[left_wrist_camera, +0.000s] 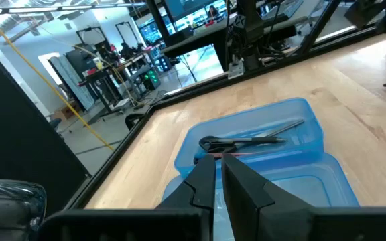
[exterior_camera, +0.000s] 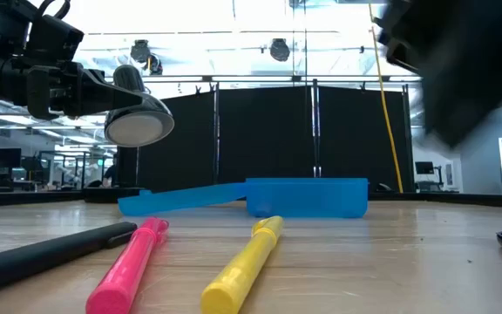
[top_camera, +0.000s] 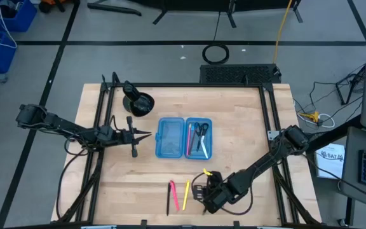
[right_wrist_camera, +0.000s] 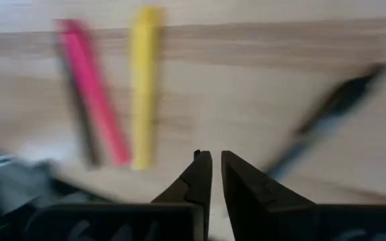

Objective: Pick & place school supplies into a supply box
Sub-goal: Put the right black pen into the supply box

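Observation:
The supply box (top_camera: 184, 137) lies open at the table's middle, its two blue halves side by side. Scissors (top_camera: 200, 131) and pens lie in its right half (left_wrist_camera: 260, 137). A pink marker (top_camera: 173, 194), a yellow marker (top_camera: 186, 194) and a dark pen (top_camera: 168, 203) lie flat near the table's front edge, also seen in the low view (exterior_camera: 129, 262) (exterior_camera: 242, 266). My right gripper (top_camera: 199, 191) (right_wrist_camera: 216, 161) hovers just right of them, shut on nothing. Another dark pen (right_wrist_camera: 330, 117) lies apart on the wood. My left gripper (top_camera: 147, 134) (left_wrist_camera: 218, 161) waits level, shut, beside the box's left half.
A black round cup-like object (top_camera: 138, 102) stands at the far left of the table. A black frame (top_camera: 100, 146) runs along the table's left and right sides. Bare wood lies to the right of the box (top_camera: 240, 137).

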